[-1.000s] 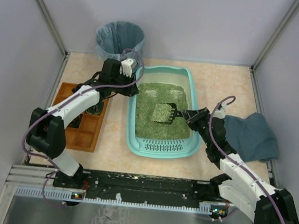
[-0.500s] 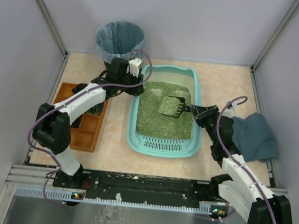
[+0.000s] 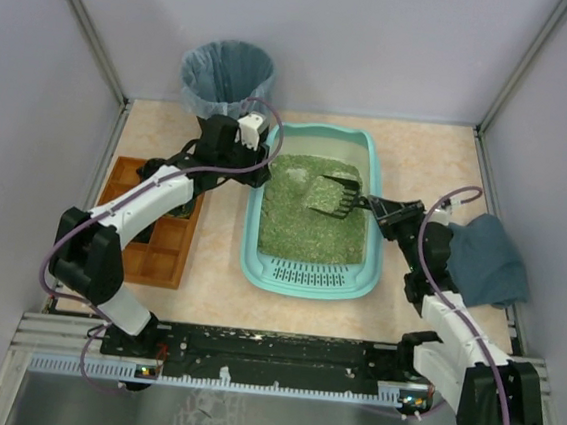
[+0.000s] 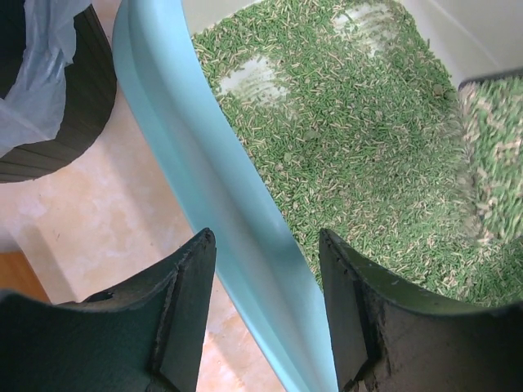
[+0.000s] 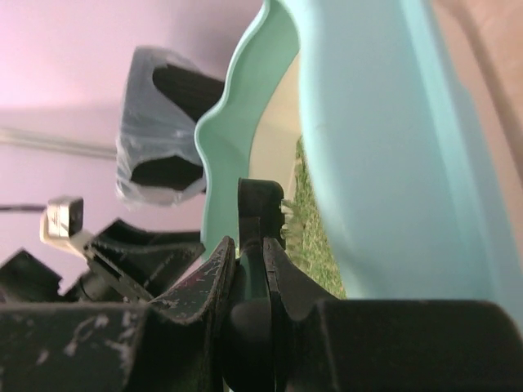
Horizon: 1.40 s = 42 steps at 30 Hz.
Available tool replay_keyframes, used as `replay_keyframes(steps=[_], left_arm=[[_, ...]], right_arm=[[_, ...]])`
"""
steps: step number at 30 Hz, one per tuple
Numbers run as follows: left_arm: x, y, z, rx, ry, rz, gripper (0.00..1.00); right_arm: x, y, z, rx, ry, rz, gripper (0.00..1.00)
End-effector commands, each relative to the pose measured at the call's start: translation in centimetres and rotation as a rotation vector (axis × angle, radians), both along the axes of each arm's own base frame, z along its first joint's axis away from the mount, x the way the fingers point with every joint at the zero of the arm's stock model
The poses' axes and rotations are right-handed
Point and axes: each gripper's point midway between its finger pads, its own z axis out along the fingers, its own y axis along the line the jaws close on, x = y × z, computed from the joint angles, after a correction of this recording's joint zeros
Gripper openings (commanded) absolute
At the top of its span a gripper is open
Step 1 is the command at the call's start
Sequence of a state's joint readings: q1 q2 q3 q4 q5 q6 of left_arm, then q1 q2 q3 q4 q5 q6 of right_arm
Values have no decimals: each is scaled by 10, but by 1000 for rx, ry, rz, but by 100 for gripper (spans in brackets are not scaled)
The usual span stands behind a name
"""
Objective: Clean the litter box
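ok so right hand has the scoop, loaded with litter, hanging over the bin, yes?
No. The right hand does have the scoop, loaded with litter, but it hangs over the litter box, not the bin, which stands beyond the box's far left corner. The top view shows it.

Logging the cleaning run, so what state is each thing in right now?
litter box, filled with green litter
scoop, loaded with litter, over the box
bin, bag-lined, uncovered
cloth, crumpled
left pincer, slightly open, astride the box's rim
right pincer, shut on the scoop's handle
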State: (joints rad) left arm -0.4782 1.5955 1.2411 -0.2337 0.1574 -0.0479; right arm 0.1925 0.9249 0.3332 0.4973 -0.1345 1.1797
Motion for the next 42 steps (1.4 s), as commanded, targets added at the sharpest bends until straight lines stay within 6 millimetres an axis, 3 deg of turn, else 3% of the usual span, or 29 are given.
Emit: replay_keyframes(steps=[1,4,8,12,16,20,24,27,28,31,32,35,36,39,40,42], left_arm=[[-1,0,14,-25,-48,11,60],[-1,0,14,-32,-53,7,60],[-2,0,15,-38,-53,9,60],[-2,1,14,-42,-63,13,60],[-4,2,13,-36,-54,11,60],[-4,2,12,-40,-65,9,60],[-5,1,11,-45,-51,5,60],[-6,0,8,-53,-56,3,60],[-5,-1,7,-51,-51,0,60],[-6,-1,6,-47,-36,-4,60],[-7,0,5,-47,-36,-1,59],[-7,0,4,-52,-49,1,60],[-6,-1,3,-53,-46,-4,60],[-7,-1,4,-46,-33,-6,60],[-8,0,3,-44,-32,-2,60],[-8,1,3,-49,-45,1,60]], right_arm=[[0,-6,47,156,-137,8,0],[-3,9,55,187,-161,105,0],[2,-21,39,237,-112,-26,0],[-4,10,53,237,-141,121,0],[2,-27,34,267,-96,-33,0],[-4,5,53,252,-129,112,0],[3,-26,33,263,-79,-17,0],[0,3,45,232,-88,105,0],[1,3,44,217,-83,110,0],[7,-26,27,238,-49,-12,0],[8,-27,27,243,-50,-17,0],[4,9,41,204,-73,115,0],[5,12,42,191,-72,128,0],[10,-17,25,218,-37,11,0],[10,-20,28,229,-50,3,0],[9,-3,39,208,-66,75,0]])
